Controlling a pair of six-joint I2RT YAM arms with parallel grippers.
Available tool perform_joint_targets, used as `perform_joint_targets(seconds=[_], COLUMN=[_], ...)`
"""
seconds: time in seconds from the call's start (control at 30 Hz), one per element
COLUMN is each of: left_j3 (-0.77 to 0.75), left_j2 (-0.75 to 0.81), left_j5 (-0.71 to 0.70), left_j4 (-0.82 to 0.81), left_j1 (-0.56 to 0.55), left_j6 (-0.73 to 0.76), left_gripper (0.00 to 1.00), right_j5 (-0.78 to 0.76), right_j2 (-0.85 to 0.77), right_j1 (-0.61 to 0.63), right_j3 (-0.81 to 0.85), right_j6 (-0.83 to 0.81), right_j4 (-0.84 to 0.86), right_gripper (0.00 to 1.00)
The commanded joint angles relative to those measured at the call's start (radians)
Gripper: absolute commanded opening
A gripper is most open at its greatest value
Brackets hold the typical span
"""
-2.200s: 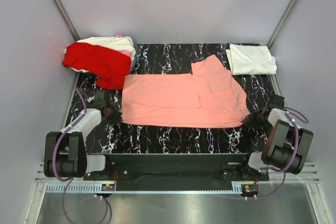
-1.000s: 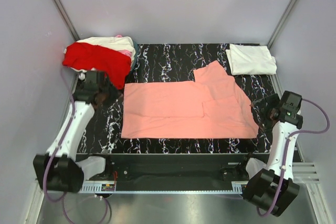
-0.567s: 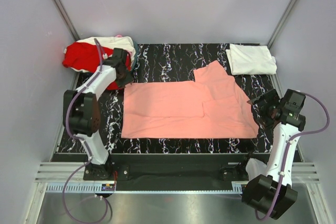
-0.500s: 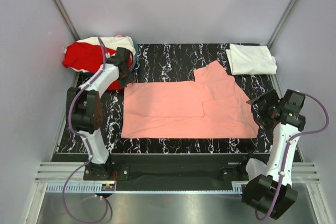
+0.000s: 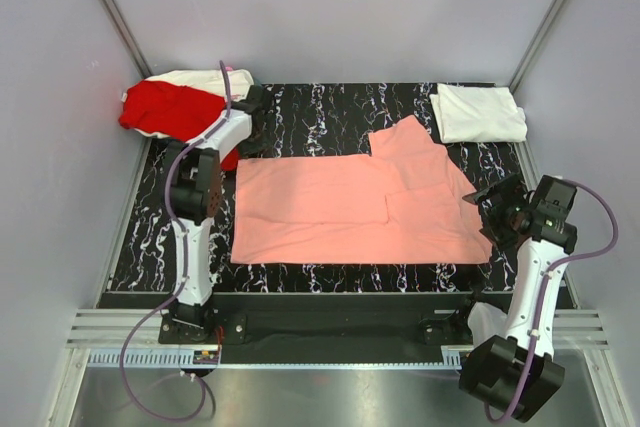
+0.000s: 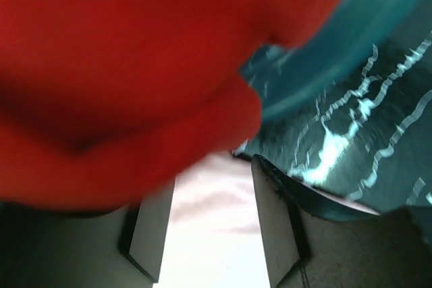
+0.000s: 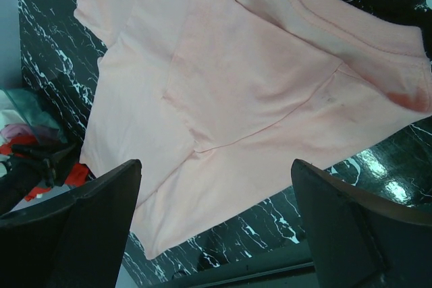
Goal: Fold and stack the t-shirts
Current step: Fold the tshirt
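Salmon-pink tee (image 5: pixel 340 207) mid-frame, red tee (image 5: pixel 160 112) upper left, white tee (image 5: pixel 480 112) upper right, all on black table (image 5: pixel 310 107) veined white.

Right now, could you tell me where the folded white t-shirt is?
In the top view, the folded white t-shirt lies at the table's far right corner, just beyond the salmon-pink t-shirt.
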State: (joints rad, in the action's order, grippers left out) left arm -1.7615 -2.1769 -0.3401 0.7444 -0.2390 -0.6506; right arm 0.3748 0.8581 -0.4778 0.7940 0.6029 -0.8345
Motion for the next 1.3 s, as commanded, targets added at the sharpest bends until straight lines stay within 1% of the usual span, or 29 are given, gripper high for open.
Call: perform_joint_targets(seconds=[0.0,0.23,0.3,0.37,0.47,0.5,0.7,0.73,0.8,0.83,0.9,0.97,1.0,1.03,1.1,1.17,1.2,1.27], left_j3=[-0.084,-0.13,-0.138,-0.133,-0.122,-0.118,-0.038,-0.027,-0.021,-0.018,-0.015,-0.007,0.0,0.022,0.054,0.115,0.158,0.189], left_j2=[-0.061,-0.132,-0.149,-0.146,-0.136,-0.13,-0.074,-0.07,-0.061,-0.061,-0.058,-0.052,-0.049,-0.044,-0.023,0.006,0.015,0.046], left_j5=[-0.066,-0.086,-0.091,-0.093,-0.074,-0.066,-0.042,-0.043,-0.043,-0.045,-0.042,-0.046,-0.048,-0.048,-0.051,-0.053,-0.056,-0.057], left_j4=[0.046,0.096,0.105,0.099,0.098,0.096,0.053,0.052,0.047,0.049,0.046,0.036,0.029,0.01,-0.032,-0.072,-0.111,-0.138], left_j1=[-0.008,-0.016,-0.017,-0.02,-0.022,-0.022,-0.042,-0.043,-0.048,-0.048,-0.049,-0.052,-0.054,-0.054,-0.056,-0.054,-0.054,-0.056], left_j6=[0.002,-0.015,-0.02,-0.014,-0.018,-0.02,-0.027,-0.027,-0.026,-0.024,-0.014,-0.011,-0.009,-0.009,-0.012,-0.014,-0.014,-0.018], left_gripper=[0.54,0.55,0.53,0.48,0.43,0.4,0.26,0.2,0.11,0.02,0.0,0.0,0.0,0.0,0.0,0.0,0.0,0.0], right_j5=[0.039,0.038,0.036,0.038,0.036,0.036,0.027,0.029,0.024,0.023,0.033,0.093,0.108,0.111,0.078,-0.003,-0.028,-0.079], right_j2=[-0.014,0.005,0.005,0.007,0.012,0.013,0.018,0.018,0.018,0.018,0.024,0.044,0.08,0.105,0.186,0.24,0.298,0.372], right_j1=[0.008,0.007,0.008,0.007,0.007,0.007,0.007,0.007,0.007,0.007,0.007,0.011,0.019,0.03,0.111,0.2,0.278,0.318], right_j3=[-0.012,-0.029,-0.032,-0.036,-0.036,-0.036,-0.035,-0.035,-0.029,-0.027,-0.018,-0.012,0.0,0.013,0.069,0.12,0.179,0.247], right_j6=[-0.012,-0.022,-0.022,-0.022,-0.022,-0.023,-0.023,-0.023,-0.02,-0.022,-0.025,-0.029,-0.032,-0.032,-0.026,-0.011,0.001,0.008], right_j4=[0.04,0.054,0.06,0.066,0.066,0.066,0.069,0.068,0.069,0.072,0.089,0.132,0.138,0.143,0.15,0.164,0.172,0.193], right_gripper=[1.0,0.99,0.99,1.0,0.99,0.99,1.0,1.0,0.99,0.99,0.99,0.99,0.99,0.99,0.99,0.99,0.99,0.99])
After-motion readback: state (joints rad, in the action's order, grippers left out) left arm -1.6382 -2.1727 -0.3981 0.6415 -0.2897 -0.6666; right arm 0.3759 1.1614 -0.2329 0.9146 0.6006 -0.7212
